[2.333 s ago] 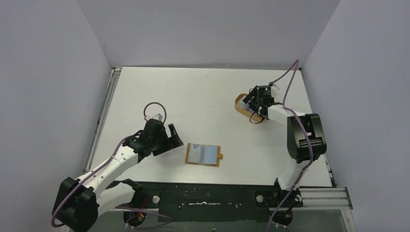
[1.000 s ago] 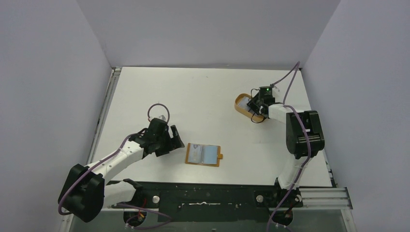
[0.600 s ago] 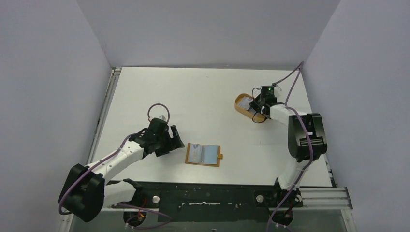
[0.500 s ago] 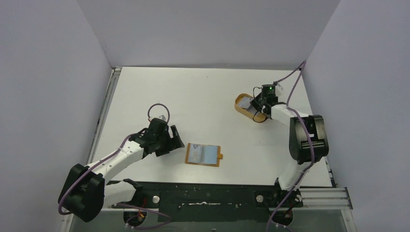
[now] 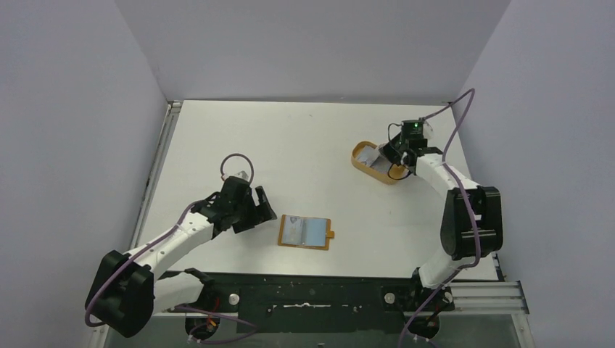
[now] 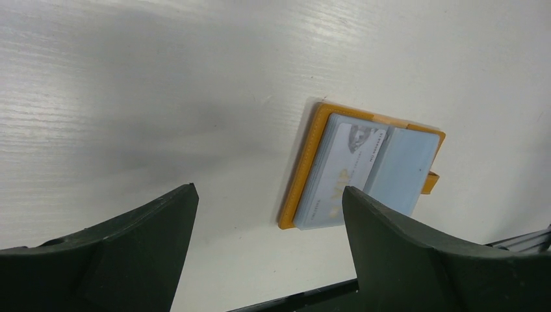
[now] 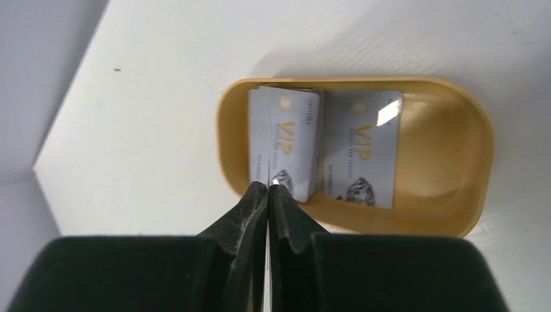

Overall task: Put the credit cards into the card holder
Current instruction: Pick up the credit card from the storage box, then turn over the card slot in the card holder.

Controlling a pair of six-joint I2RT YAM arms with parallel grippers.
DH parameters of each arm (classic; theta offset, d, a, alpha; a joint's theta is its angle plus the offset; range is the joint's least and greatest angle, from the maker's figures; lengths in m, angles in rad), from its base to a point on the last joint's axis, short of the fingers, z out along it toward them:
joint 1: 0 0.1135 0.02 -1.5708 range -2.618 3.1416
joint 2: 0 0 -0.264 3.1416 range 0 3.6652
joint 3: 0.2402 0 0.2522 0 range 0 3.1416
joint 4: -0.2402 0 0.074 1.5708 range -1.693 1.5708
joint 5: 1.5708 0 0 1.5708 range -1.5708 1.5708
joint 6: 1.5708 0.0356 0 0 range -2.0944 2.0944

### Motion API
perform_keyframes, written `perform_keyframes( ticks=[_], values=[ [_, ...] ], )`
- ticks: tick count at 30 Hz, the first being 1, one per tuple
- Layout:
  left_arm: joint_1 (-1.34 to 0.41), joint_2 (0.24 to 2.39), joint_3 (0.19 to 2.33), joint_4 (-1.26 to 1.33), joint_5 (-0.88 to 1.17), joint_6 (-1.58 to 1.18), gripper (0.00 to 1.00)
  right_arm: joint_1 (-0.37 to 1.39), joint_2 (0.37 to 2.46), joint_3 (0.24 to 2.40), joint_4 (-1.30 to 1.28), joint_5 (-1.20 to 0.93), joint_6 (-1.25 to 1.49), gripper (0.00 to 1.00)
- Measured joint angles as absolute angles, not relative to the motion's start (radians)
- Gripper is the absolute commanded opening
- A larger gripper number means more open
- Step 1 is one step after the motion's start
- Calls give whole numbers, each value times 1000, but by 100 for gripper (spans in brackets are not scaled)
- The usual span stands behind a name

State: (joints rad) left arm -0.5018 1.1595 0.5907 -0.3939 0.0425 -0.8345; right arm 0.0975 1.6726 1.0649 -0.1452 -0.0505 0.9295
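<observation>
A matte white table [image 5: 290, 145] sits between plain lilac walls [image 5: 312, 43]. Near its front edge the flat orange-tan leather-like card holder [image 5: 305, 232] lies open, grey-blue slots up. The black left gripper [image 5: 259, 206] hangs beside it, jaws wide, empty. Glossy grey-white rectangular credit cards [image 7: 354, 146] lie in the smooth orange oval tray [image 7: 477, 149]. The right gripper [image 7: 268, 190] has its jaws pressed together at their edge; whether a card is pinched I cannot tell.

A robotics lab cell: a white table [image 5: 304, 145] boxed in by plain lilac-grey walls [image 5: 312, 43].
</observation>
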Motion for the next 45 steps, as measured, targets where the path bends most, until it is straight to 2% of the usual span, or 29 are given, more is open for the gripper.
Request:
perform_keyframes(
  ticks=[5, 11, 18, 20, 24, 28, 31, 36, 45],
  values=[
    [-500, 1129, 605, -400, 36, -834, 81, 72, 1559, 1139, -231, -196, 991, 0],
    [-496, 1079, 616, -411, 29, -829, 97, 66, 1355, 1143, -271, -429, 1058, 0],
    [-493, 1024, 617, -432, 9, -854, 97, 106, 1172, 1145, -340, -604, 1047, 0],
    [-489, 1012, 609, -426, 12, -859, 97, 168, 1141, 1170, -429, -580, 982, 0],
    [-505, 973, 562, -415, 19, -856, 90, 398, 1096, 1192, -575, -435, 818, 0],
    [-601, 998, 554, -420, -7, -852, 89, 643, 1036, 1074, -630, -289, 727, 0],
    [-689, 1059, 561, -431, -45, -853, 88, 683, 988, 925, -637, -206, 719, 0],
    [-746, 1143, 564, -429, -67, -862, 80, 683, 959, 751, -633, -107, 737, 0],
    [-845, 1224, 720, -455, -137, -811, 81, 683, 923, 717, -600, -14, 735, 0]
  ],
)
